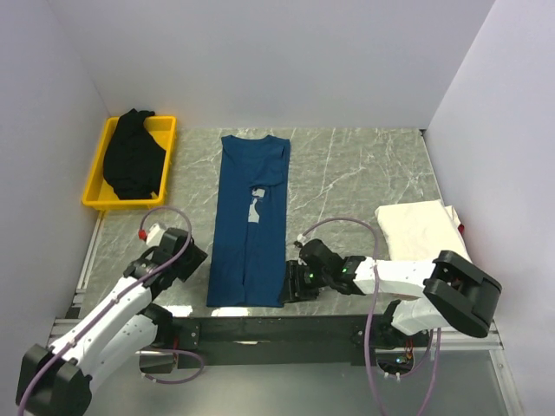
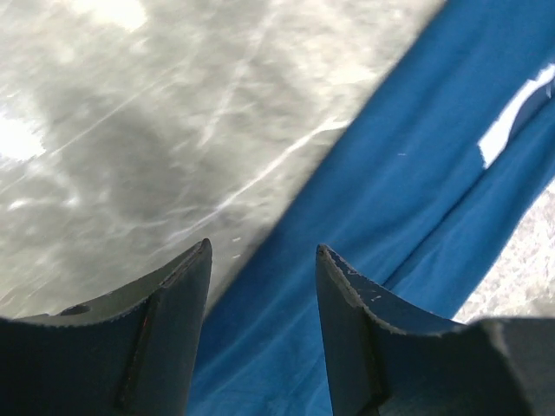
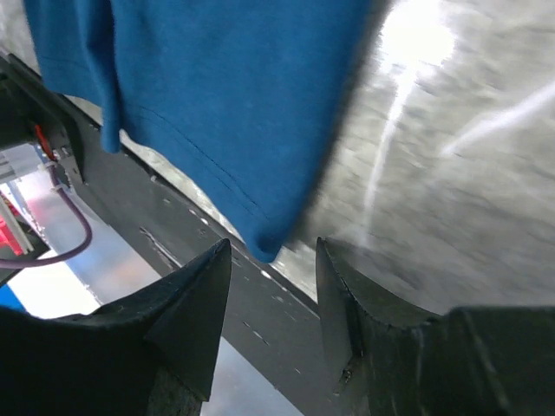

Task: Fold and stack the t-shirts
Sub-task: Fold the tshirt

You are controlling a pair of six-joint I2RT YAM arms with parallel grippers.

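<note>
The dark blue t-shirt lies folded into a long strip down the table's middle, a pale print patch showing at its centre seam. My left gripper is open just off the strip's near left edge; the left wrist view shows blue cloth between and beyond its open fingers. My right gripper is open at the strip's near right corner, which sits just ahead of the fingertip gap. A black t-shirt lies crumpled in the yellow bin. A folded white t-shirt lies at the right.
The yellow bin stands at the back left. A red sliver shows under the white shirt's right edge. The table's dark front rail runs just below the shirt's hem, also in the right wrist view. White walls enclose the table.
</note>
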